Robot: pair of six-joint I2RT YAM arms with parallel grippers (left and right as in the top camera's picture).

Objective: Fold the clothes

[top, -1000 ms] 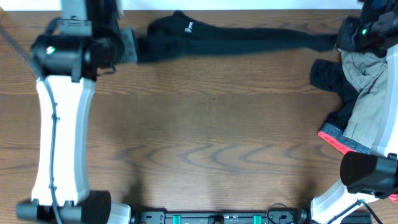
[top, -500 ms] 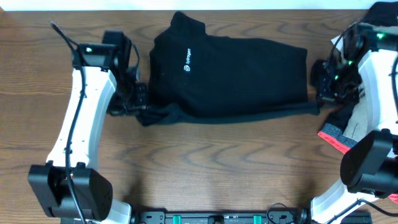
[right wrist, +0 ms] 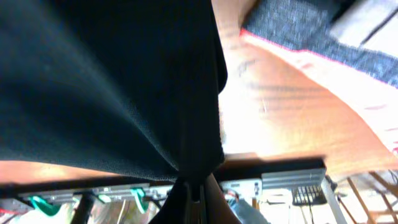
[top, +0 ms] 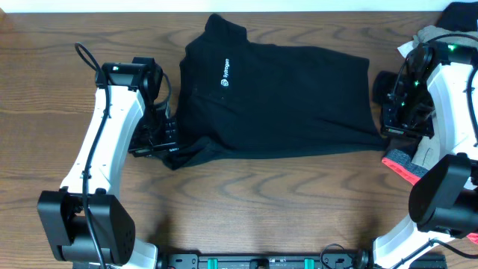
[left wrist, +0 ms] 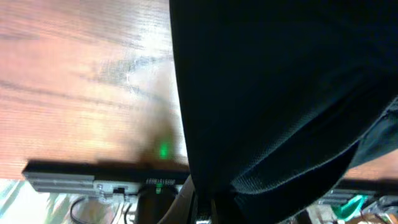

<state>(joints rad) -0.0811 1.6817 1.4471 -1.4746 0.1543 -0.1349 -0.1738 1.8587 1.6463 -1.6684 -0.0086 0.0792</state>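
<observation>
I have two grippers in play, and both are clenched on cloth. My left gripper (top: pixel 167 146) is pinched tight on the near left corner of the one black shirt (top: pixel 276 97), and the cloth bunches into a small lump there. On the left wrist camera the dark fabric fills most of the view and gathers at the bottom centre, so I can hardly see the fingers themselves. My right gripper (top: pixel 390 133) is closed the same way on the shirt's near right corner. On its wrist camera the fabric funnels down to a narrow pinch. Between the two, the shirt is held up off the worktop (top: pixel 261 194) along its near edge, its far part reaching close to the far edge, with one small white logo (top: pixel 225 79) facing up on its left part. By the right edge, partly under my right arm, is a heap of other clothes in which I count at least four colours: a khaki-grey piece (top: pixel 429 152), a speckled blue-grey band, a coral-pink hem (top: pixel 402 170), and something black in the far right corner (top: pixel 457 13).
</observation>
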